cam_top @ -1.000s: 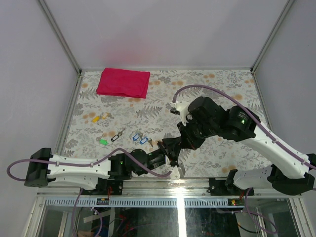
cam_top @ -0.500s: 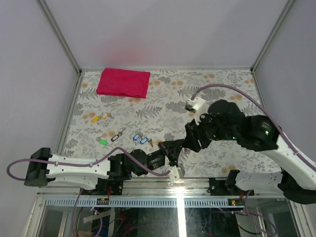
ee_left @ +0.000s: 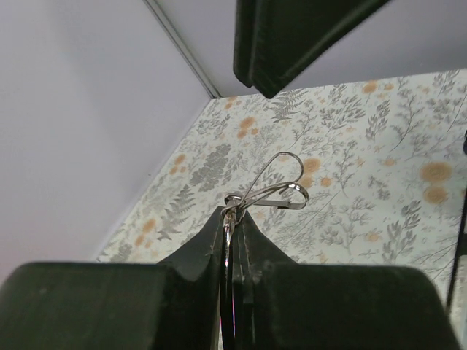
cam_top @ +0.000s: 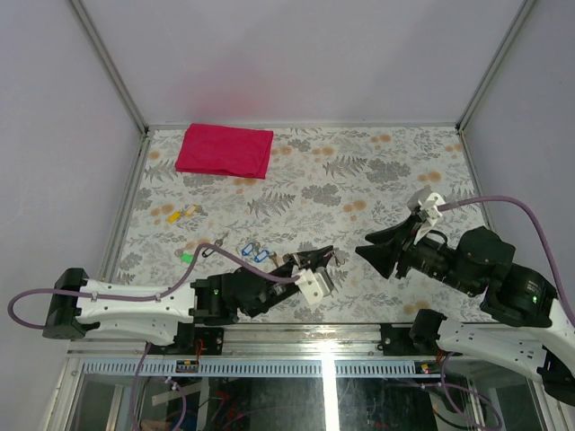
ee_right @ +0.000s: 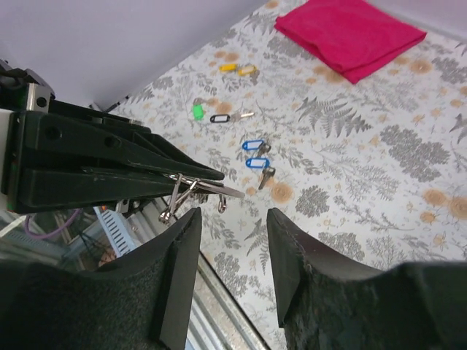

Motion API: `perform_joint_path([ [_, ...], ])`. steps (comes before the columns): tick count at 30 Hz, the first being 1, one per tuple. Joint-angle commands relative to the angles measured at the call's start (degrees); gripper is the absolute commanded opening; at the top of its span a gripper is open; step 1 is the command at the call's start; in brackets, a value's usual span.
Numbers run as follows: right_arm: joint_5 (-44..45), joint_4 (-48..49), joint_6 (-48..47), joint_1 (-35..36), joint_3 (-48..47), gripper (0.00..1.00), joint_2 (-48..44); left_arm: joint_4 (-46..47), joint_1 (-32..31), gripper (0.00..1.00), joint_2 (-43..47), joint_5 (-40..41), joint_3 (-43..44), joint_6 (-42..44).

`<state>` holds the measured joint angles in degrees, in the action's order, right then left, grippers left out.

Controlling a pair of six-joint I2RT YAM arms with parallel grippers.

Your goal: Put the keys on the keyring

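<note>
finds keyring (ee_left: 271,191) pinched in closed left gripper (ee_left: 232,219) off the table (cam_top: 404,171), right gripper (ee_right: 232,219) wide and empty to keyring's right, keys (ee_right: 253,146) flat on table left of keyring, nearer the occupied gripper than the free one.

— Covered with what?
— Shows a pale print of grey ferns and orange flowers all over the table (cam_top: 377,180).
— Carries what?
— Holds a folded red cloth (cam_top: 225,150) at the far left. Bears two yellow tags (cam_top: 182,214) near the left edge, then a green tag (ee_right: 197,111), a dark tag (ee_right: 220,117) just beside it, and two blue-headed keys (ee_right: 255,154) close together.
</note>
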<state>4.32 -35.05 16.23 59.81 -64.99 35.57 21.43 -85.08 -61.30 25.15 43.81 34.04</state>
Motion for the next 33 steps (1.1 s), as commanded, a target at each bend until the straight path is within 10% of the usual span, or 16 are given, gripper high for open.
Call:
perform_joint_path([
  [1, 2.29, 10.84, -2.23, 0.0, 2.16, 0.47, -2.59, -2.74, -0.24, 0.0, 0.73, 3.89, 4.25, -8.76],
  [33, -4.74, 12.64, 2.34, 0.0, 3.33, 0.34, 3.81, -6.98, -0.26, 0.0, -1.72, 11.08, 7.61, -12.3],
])
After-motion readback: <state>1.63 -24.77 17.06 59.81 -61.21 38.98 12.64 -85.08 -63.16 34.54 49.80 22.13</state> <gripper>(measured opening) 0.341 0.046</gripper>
